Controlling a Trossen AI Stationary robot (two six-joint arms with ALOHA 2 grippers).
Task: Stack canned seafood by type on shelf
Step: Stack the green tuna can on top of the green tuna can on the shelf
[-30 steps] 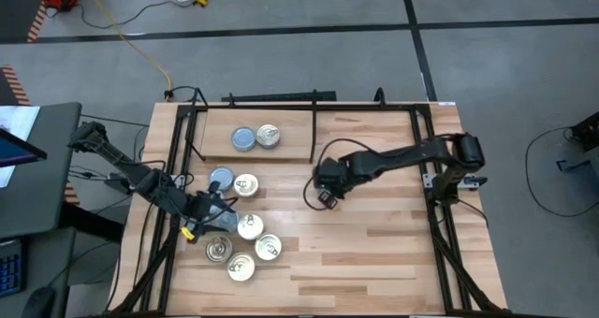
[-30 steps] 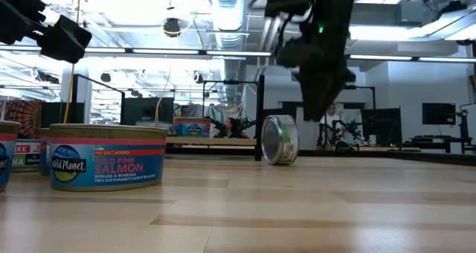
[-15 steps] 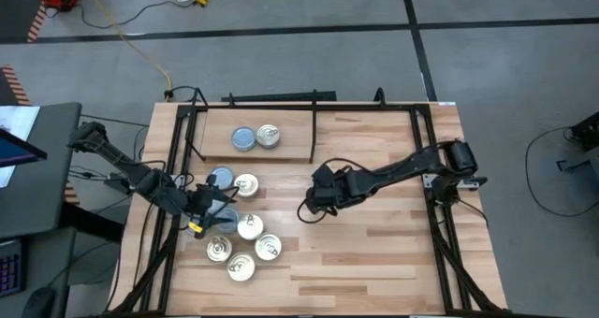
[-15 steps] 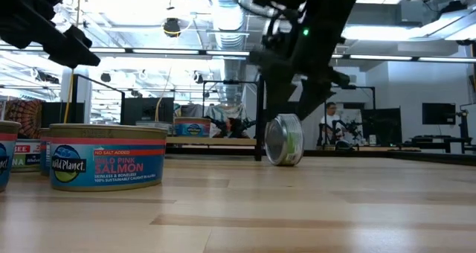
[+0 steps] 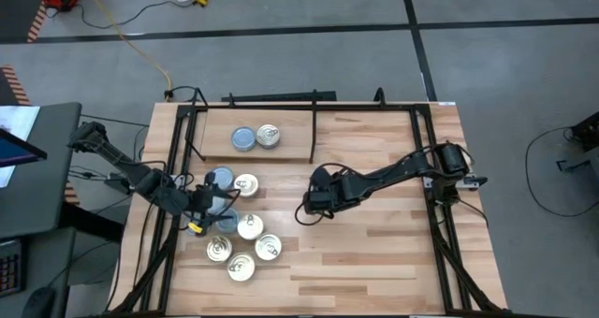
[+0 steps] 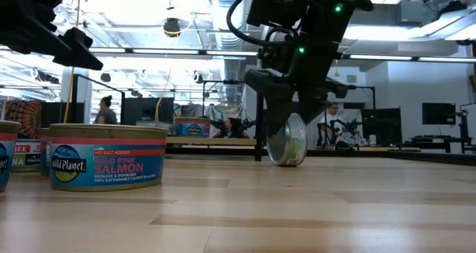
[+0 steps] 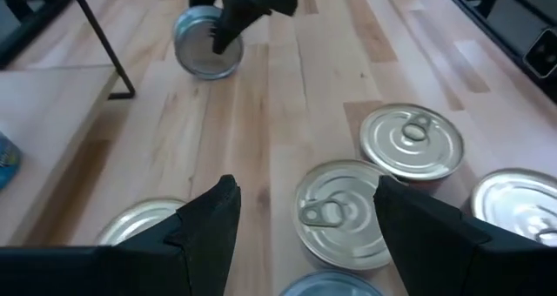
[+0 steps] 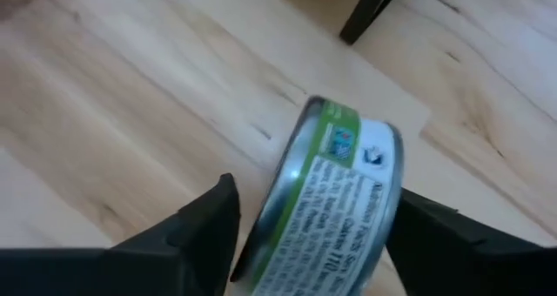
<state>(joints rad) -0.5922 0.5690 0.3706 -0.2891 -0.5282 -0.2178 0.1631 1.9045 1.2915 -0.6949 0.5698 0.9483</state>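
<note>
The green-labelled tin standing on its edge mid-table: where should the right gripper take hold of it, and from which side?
Probably across its two flat faces, coming down from above. The green-labelled tin stands tilted on its rim, so its curved wall would likely roll away. The right gripper already straddles it, fingers apart on either face. The left gripper waits over the tin cluster.

Around the green-labelled tin (image 6: 287, 140) standing on edge mid-table, bare tabletop (image 5: 374, 252) lies open toward the right and near edges, whereas the cluster of flat tins (image 5: 241, 234) to its left and the shelf (image 5: 295, 131) with its black divider rod (image 5: 313, 136) behind block passage.
</note>
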